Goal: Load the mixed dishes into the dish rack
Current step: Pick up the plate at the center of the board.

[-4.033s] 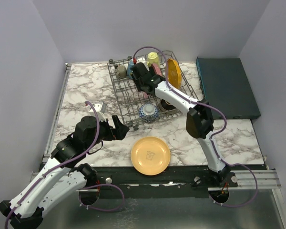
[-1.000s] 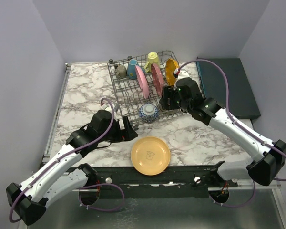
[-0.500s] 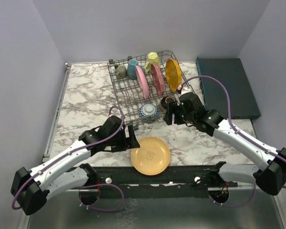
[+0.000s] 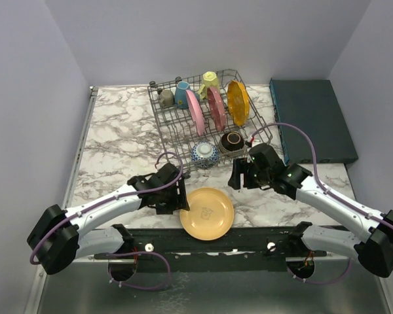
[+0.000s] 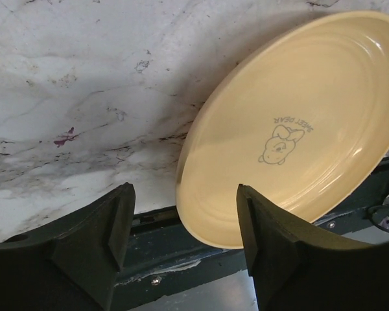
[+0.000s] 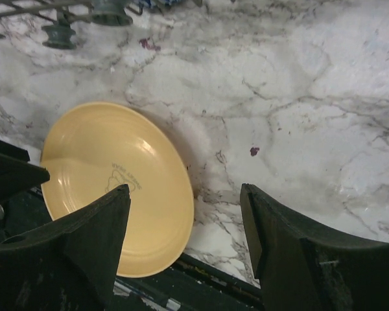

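The last loose dish, a yellow plate (image 4: 207, 213), lies flat at the near edge of the table (image 4: 118, 131), its near rim over the dark rail. The rack (image 4: 162, 116) behind it already holds the other plates, mugs and bowls.

The left gripper (image 4: 182, 199) is low at the plate's left rim. Its jaws are open, one on each side of the rim, and grip nothing. The right gripper (image 4: 238, 175) hovers open and empty just beyond the plate's far right side.

The main risk is probably the edge. If a finger comes down on the rim instead of astride it, the push could slide the plate off the table. The rim is thin, smooth and sloped, so a shallow pinch might let the plate swing or drop once lifted. The right arm is close too, and the two arms could bump over the plate.
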Action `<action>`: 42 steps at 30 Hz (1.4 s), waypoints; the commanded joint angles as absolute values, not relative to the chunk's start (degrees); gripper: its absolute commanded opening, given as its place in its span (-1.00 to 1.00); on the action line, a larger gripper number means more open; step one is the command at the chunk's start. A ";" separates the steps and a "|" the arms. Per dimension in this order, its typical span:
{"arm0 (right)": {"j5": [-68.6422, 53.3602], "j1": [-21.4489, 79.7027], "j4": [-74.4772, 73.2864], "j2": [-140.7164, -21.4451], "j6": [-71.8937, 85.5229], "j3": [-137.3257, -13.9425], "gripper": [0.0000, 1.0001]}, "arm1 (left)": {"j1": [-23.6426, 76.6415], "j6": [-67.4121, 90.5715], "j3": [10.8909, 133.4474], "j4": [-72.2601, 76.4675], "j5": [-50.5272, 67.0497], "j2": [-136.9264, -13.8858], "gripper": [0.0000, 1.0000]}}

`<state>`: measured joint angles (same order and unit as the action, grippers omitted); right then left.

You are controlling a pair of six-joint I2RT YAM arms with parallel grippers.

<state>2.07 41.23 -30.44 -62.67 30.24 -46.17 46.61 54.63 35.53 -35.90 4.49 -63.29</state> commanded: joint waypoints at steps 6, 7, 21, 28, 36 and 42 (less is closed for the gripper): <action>-9.04 41.19 -24.87 -62.00 35.44 -38.78 0.48 | 47.85 54.40 35.28 -30.49 4.74 -70.09 0.11; -9.20 41.21 -24.79 -62.18 35.59 -38.41 0.48 | 48.05 54.45 35.20 -30.18 4.83 -70.37 0.07; -12.12 41.22 -22.94 -61.88 38.54 -34.21 0.48 | 48.29 54.16 30.85 -26.22 5.62 -71.60 -1.00; -14.94 41.22 -22.19 -58.73 40.66 -31.18 0.48 | 48.29 54.05 30.26 -25.43 6.82 -68.94 -1.00; -14.71 41.21 -23.54 -55.32 42.44 -29.12 0.47 | 48.21 55.36 28.87 -23.21 9.86 -64.61 -1.00; -16.03 41.21 -22.96 -53.51 43.99 -28.00 0.48 | 48.26 56.25 28.63 -22.45 11.37 -60.83 -1.00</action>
